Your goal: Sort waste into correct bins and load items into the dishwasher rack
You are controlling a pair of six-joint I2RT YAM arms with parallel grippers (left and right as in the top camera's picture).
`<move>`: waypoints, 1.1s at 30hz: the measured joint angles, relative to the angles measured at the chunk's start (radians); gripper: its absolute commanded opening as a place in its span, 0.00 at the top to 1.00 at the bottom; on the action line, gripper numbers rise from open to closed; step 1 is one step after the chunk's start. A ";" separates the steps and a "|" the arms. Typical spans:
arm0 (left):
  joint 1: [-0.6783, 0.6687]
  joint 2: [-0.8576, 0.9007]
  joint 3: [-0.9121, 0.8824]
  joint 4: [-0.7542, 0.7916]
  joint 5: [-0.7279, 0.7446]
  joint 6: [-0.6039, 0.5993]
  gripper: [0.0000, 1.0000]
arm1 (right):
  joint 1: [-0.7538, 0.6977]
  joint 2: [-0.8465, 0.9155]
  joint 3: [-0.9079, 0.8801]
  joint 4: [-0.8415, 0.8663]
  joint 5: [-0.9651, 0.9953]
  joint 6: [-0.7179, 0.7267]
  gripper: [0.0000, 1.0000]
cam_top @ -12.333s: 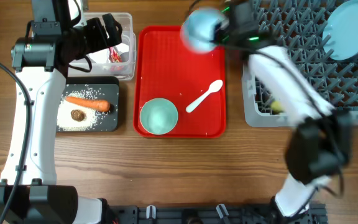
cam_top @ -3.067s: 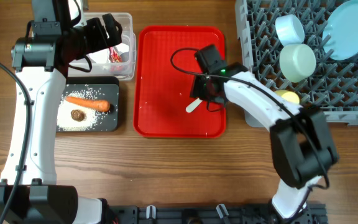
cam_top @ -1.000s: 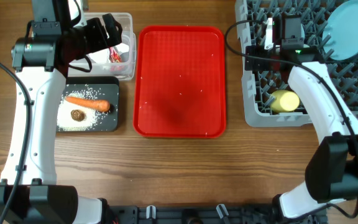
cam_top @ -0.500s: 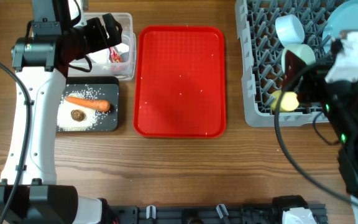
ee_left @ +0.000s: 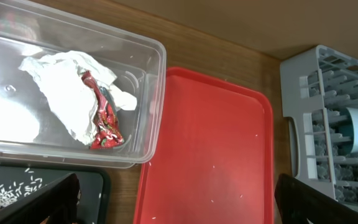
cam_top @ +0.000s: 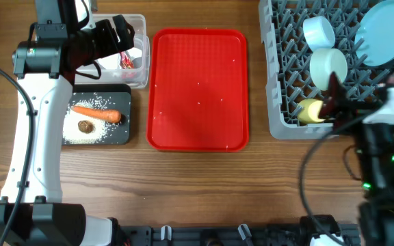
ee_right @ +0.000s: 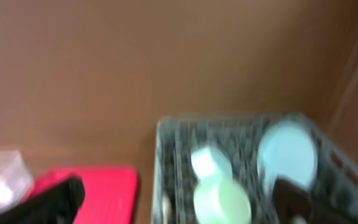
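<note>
The grey dishwasher rack at the back right holds a pale blue plate, a pale blue bowl, a mint-green bowl and a yellow cup. The clear tub contains the crumpled napkin and the red wrapper. On the black tray lie the carrot piece, the brown lump and rice. My left gripper hangs open and empty above the tub's edge. My right gripper, blurred, is open and empty, raised in front of the rack.
A flat red tray with a few stray rice grains lies between the bins and the rack. The left arm's white links run down the table's left side. The right arm blurs over the rack's front right corner.
My right arm has pulled back from over the rack toward the front right, and its jaws have opened fully. The left arm has not moved.
</note>
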 measured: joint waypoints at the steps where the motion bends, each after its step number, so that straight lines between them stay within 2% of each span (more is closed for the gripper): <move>1: 0.000 0.000 0.000 0.001 0.000 0.000 0.00 | 0.000 -0.020 -0.066 0.057 -0.001 0.000 0.00; 2: 0.000 0.000 0.000 0.001 -0.001 0.000 0.00 | -0.002 -0.061 -0.177 0.153 -0.011 0.000 0.00; 5: 0.000 0.000 0.000 0.001 -0.002 0.000 0.00 | -0.004 -0.233 -0.458 0.284 -0.034 0.000 0.00; 9: 0.000 0.000 0.000 0.000 -0.002 0.000 0.00 | -0.016 -0.406 -0.690 0.406 -0.047 0.000 0.00; 14: 0.000 0.000 0.000 0.000 -0.002 0.000 0.00 | -0.017 -0.578 -0.877 0.458 -0.050 0.000 0.00; 18: 0.000 0.000 0.000 0.000 -0.002 0.000 0.00 | -0.017 -0.631 -0.919 0.480 -0.053 0.000 0.00; 23: 0.000 0.000 0.000 0.000 -0.002 0.000 0.00 | -0.017 -0.635 -0.935 0.407 -0.105 0.000 0.00; 33: 0.000 0.000 0.000 0.000 -0.002 0.000 0.00 | -0.017 -0.635 -0.935 0.406 -0.140 0.000 0.00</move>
